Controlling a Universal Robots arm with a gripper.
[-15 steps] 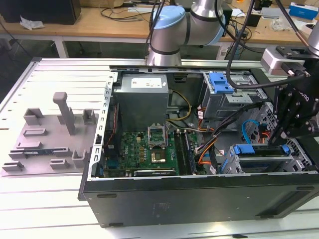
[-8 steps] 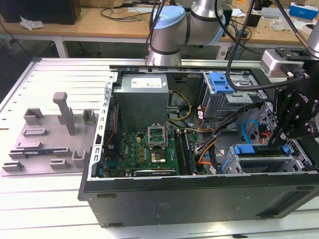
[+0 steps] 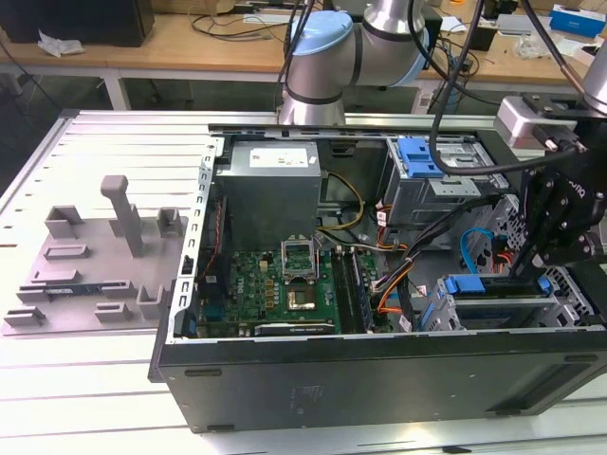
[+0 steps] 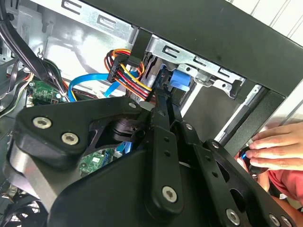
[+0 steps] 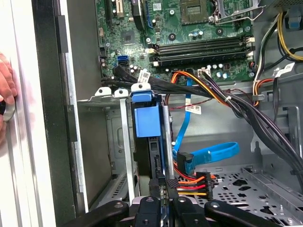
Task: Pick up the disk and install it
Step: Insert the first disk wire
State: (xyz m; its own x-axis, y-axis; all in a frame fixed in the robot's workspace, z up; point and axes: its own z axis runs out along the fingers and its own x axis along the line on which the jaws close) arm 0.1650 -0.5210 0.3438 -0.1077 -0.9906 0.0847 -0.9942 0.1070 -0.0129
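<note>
Exterior view
Computer case [image 3: 379,374]: laid open on its side on a slatted metal table [image 3: 95,379], so the interior is reached from above.
Gripper [image 3: 524,268]: lowered into the case corner nearest the exterior view's right, directly over the drive cage [image 3: 493,313].
Disk [image 3: 493,287]: seen edge-on in its blue bracket, seated in the drive cage beside the motherboard [image 3: 285,284]; judged to be pushed most of the way home.
Grey fixture [image 3: 95,265]: lying outside the case wall on the exterior view's left, well apart from the work.

Second wrist view
Gripper linkage [image 4: 163,142]: black fingers are drawn close together, their tips reaching the blue bracket tab [image 4: 179,79]; a narrow pinch on the disk's edge is judged likely, as the tips themselves are partly hidden.
Power cable bundle [image 4: 125,75]: multicoloured wires lying just beside the tab, close to the fingers.
Person's hand [image 4: 274,146]: held beyond the case, clear of its wall, holding a small dark object.

First wrist view
Disk [image 5: 149,137]: standing between the cage's silver rails, blue tab toward the motherboard [image 5: 189,28]; the gripper [image 5: 161,189] is aligned along its length, so a push runs straight down the slot.
Blue data cable [image 5: 213,152]: loose, curved beside the cage, not joined to the disk.
</note>
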